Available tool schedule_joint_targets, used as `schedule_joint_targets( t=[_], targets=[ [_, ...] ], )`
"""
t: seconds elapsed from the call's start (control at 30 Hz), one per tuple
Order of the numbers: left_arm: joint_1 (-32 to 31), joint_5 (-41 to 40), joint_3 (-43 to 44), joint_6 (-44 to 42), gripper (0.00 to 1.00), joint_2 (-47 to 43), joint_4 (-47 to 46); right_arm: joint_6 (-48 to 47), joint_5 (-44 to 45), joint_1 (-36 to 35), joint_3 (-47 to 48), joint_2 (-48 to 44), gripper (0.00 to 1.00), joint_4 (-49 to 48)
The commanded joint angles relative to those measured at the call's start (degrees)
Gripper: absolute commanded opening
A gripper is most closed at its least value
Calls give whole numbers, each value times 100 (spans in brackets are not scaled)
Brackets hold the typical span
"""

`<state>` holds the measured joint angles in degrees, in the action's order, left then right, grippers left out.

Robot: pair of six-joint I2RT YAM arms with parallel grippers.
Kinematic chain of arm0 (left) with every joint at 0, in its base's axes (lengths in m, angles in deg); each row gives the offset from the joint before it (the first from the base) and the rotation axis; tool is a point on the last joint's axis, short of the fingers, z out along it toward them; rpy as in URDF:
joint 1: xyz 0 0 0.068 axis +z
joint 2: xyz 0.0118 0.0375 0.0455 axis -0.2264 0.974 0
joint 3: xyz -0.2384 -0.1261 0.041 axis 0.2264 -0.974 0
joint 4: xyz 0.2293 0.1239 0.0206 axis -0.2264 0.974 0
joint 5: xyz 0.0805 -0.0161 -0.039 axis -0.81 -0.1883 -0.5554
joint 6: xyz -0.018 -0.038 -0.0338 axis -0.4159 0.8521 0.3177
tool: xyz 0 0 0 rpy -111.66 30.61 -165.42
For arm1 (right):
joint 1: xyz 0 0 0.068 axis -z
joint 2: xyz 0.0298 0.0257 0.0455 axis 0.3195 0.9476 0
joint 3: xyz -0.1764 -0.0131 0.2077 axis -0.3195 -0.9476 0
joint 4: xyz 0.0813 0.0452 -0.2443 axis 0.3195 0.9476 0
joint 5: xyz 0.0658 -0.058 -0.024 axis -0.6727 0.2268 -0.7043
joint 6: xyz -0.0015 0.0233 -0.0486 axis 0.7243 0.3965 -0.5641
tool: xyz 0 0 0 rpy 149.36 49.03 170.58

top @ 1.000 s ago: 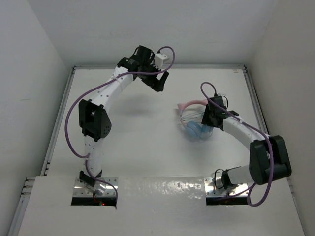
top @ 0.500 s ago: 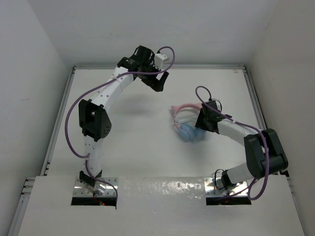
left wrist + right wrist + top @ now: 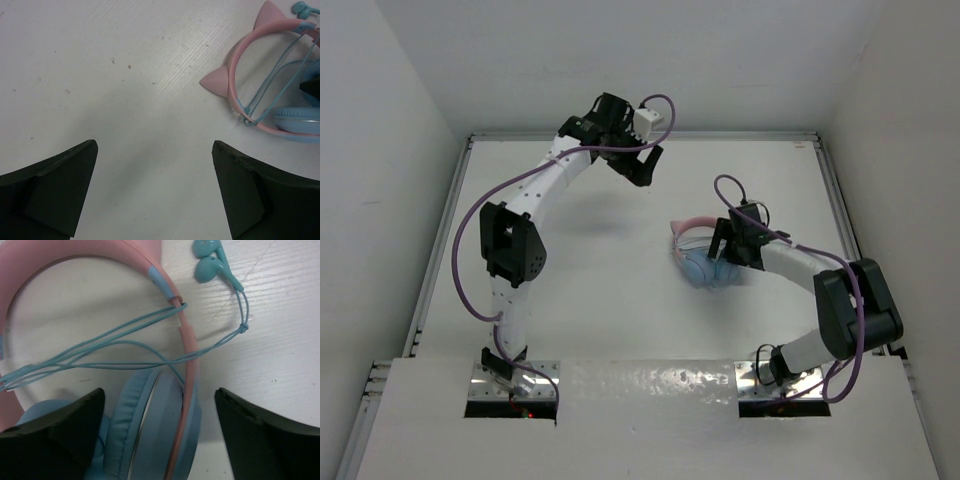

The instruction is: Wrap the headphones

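**Right jaws spread over the ear cups, cable strung loosely across the band**

The right gripper (image 3: 159, 427) hangs low over the headphones (image 3: 696, 257) with its two fingers set wide apart and nothing pinched between them. In the right wrist view a light blue ear cup (image 3: 137, 422) and the lower run of the pink headband (image 3: 190, 357) lie in the gap. The left-hand finger overlaps the cup's edge, but I cannot tell whether it touches. The thin teal cable (image 3: 100, 347) crosses the hoop in several slack strands, passes around the band near the blue slider and ends in two teal buds (image 3: 207, 262) lying on the table (image 3: 600, 300) just beyond the band.

The headphones lie flat in the right half of the table, in front of the right arm. The left gripper (image 3: 155, 192) is also spread wide and holds nothing. It hovers over bare table well to the far left of them, with both pink cat ears (image 3: 216, 80) at the edge of its view.

The step in hand appears to be picking up the loose cable for another turn. To do it well, the right fingers should probably close on the free length near the buds, not on the cup. The strands already wound should be kept taut so that they do not slip off the band. The left gripper could come in to steady the headband, since such a light thing is likely to slide when the cable is pulled.
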<state>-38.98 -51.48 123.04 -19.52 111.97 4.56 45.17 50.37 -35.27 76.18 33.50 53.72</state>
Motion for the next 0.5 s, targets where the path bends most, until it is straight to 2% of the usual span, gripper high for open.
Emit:
schedule_joint_targets(
  t=[0.0,0.07,0.3,0.47],
  targets=[
    [23,-15,24,32,96,-163,-86,-216,19,3,289,-224,94,63],
    [23,-15,24,23,96,-163,-86,-338,28,3,412,-320,99,168],
    [31,-23,51,76,96,-146,-95,-708,-165,3,983,-663,99,590],
    [23,-76,112,146,98,-163,-86,-1104,-236,47,1853,-1023,99,1389]
  ],
)
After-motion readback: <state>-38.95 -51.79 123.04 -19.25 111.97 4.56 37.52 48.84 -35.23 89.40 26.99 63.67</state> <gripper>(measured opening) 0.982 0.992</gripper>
